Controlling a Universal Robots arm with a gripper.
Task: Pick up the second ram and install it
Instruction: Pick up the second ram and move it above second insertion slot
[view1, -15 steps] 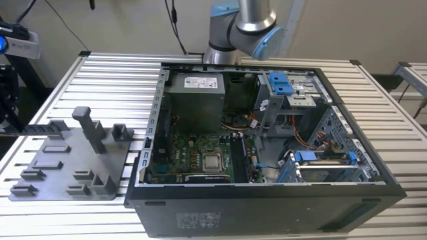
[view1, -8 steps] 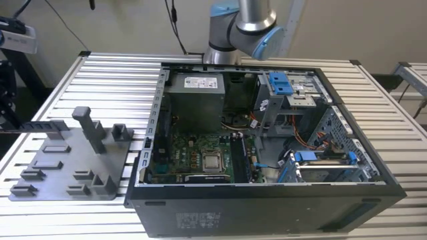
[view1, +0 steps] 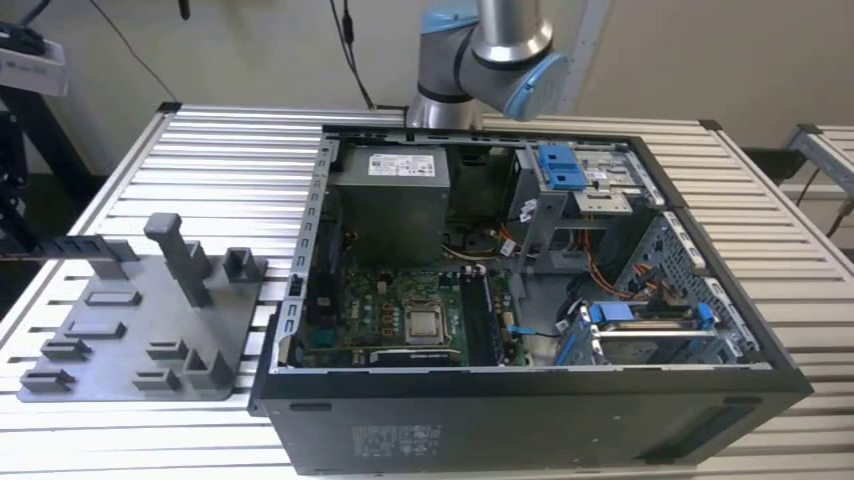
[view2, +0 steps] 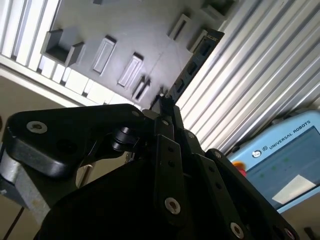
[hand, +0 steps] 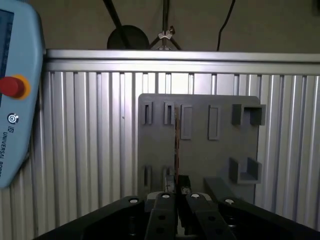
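Note:
My gripper (hand: 176, 194) is shut on the second ram (hand: 176, 145), a thin dark stick seen edge-on that reaches out from the fingertips over the grey fixture plate (hand: 200, 150). In the second wrist view the ram (view2: 192, 65) points away from the gripper (view2: 167, 107) along the plate's edge (view2: 130, 35). In the exterior view the ram (view1: 74, 246) shows as a dark level strip at the far left, above the plate (view1: 134, 335).
The open computer case (view1: 534, 420) lies on the slatted aluminium table, with the motherboard's slots (view1: 481, 320) near its middle. Grey blocks and a tall post (view1: 180, 255) stand on the plate. A teach pendant (hand: 15, 90) rests beside it.

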